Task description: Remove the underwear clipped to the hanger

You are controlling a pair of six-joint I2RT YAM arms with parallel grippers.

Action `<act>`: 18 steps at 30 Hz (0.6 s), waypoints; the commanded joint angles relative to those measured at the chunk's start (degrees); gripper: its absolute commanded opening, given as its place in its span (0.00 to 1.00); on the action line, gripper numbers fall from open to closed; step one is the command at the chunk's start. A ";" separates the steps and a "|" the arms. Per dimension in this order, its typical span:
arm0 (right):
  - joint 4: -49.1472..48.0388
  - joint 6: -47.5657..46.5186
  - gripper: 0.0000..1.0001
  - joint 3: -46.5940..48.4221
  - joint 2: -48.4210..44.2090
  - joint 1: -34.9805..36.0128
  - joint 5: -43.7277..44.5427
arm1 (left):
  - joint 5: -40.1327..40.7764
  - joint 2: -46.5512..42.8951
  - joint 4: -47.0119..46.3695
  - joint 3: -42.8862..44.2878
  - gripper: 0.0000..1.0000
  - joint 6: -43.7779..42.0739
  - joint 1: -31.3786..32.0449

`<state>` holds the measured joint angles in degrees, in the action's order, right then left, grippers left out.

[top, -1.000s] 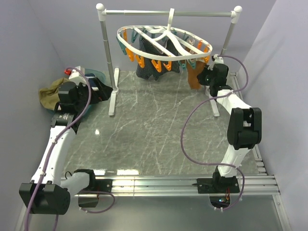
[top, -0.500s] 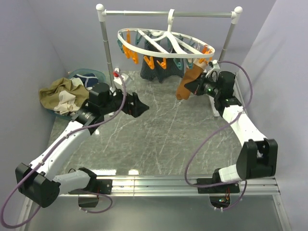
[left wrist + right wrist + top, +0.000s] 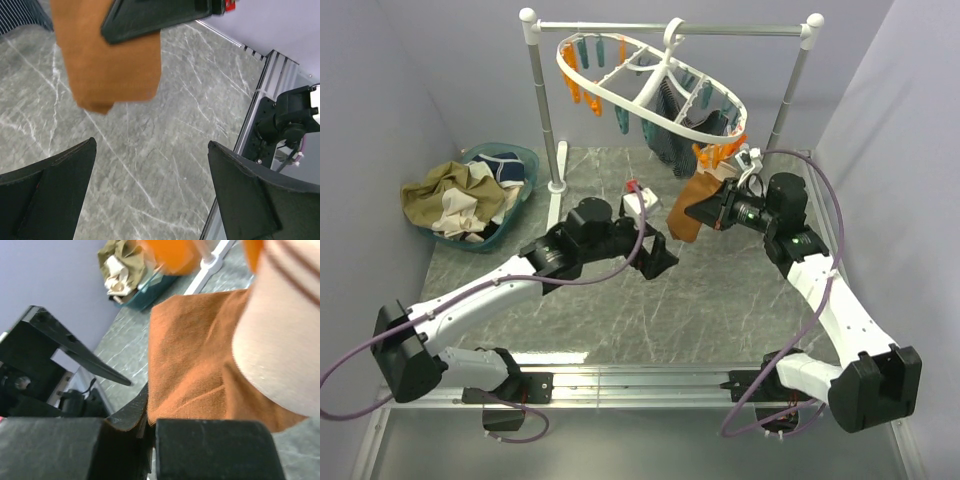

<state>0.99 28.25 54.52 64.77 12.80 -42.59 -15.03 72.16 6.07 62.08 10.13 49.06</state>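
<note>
Your right tool [image 3: 713,212] is clamped shut on the tan-brown underwear [image 3: 684,218], pinching it at one edge so the cloth hangs off it over the worktop [image 3: 720,300]. The top of that piece sits right up by the orange pegs [image 3: 712,153] at the low end of the hanger [image 3: 660,72], which tilts down toward that side. Can't tell if a peg has hold of it. Your left tool [image 3: 660,258] is spread wide with nothing in it, aimed at the brown cloth from just beside it, not touching. Further back, the dark striped underwear [image 3: 667,140] hangs under the hanger. Way off left, a teal basket [image 3: 525,160] holds a heap of clothes [image 3: 445,195].
</note>
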 commanded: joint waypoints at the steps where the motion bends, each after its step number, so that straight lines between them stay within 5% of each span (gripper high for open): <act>1: 1.29 2.07 0.00 -0.38 -2.98 1.44 -1.44 | 4.83 2.09 -5.18 3.83 0.99 -2.22 2.79; 18: -0.03 10.59 0.00 0.15 -6.06 3.02 -9.79 | 16.85 13.97 -4.13 11.22 0.99 -4.15 10.35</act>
<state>3.31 35.88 53.89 60.93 15.25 -48.64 -2.59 85.78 3.22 70.52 6.83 58.54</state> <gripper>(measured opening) 0.012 0.994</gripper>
